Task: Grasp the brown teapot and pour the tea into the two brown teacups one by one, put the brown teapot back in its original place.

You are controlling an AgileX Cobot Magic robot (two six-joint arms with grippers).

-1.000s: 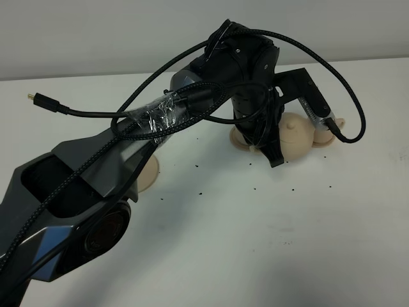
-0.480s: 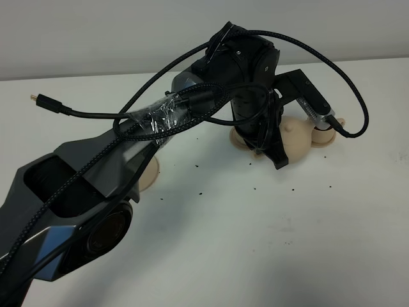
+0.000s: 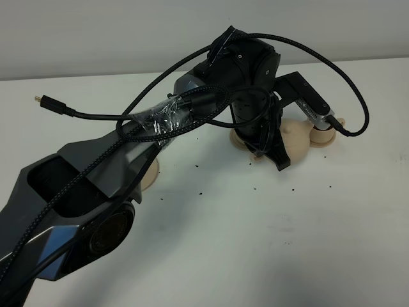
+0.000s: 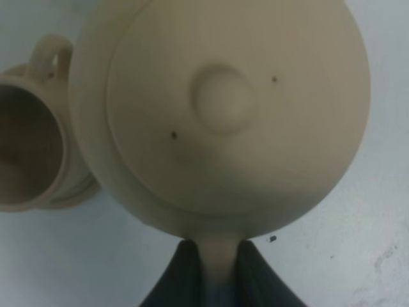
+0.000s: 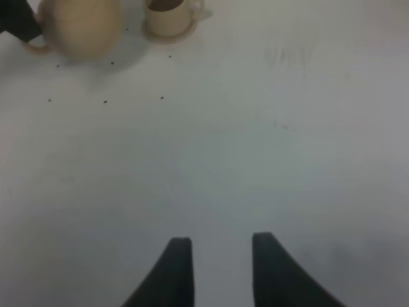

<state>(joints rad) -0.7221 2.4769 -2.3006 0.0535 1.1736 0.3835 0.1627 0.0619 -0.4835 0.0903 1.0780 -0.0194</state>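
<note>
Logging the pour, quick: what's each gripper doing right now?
Left gripper: shut on the teapot, at its handle.
Right gripper: open, empty.

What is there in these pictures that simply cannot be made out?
Spout of the squat beige ceramic teapot: cut off by the left wrist picture's edge; the black arm covers much of the pot in the high view, so any pouring is unseen.
Small beige teacup: high view, mostly behind that arm.
Wide flat beige saucer: partly under the arm.
Other teacup: right wrist view, blurred and cropped; contents unclear.

The left arm (image 3: 160,128) hides most of the brown teapot (image 3: 296,137).
</note>
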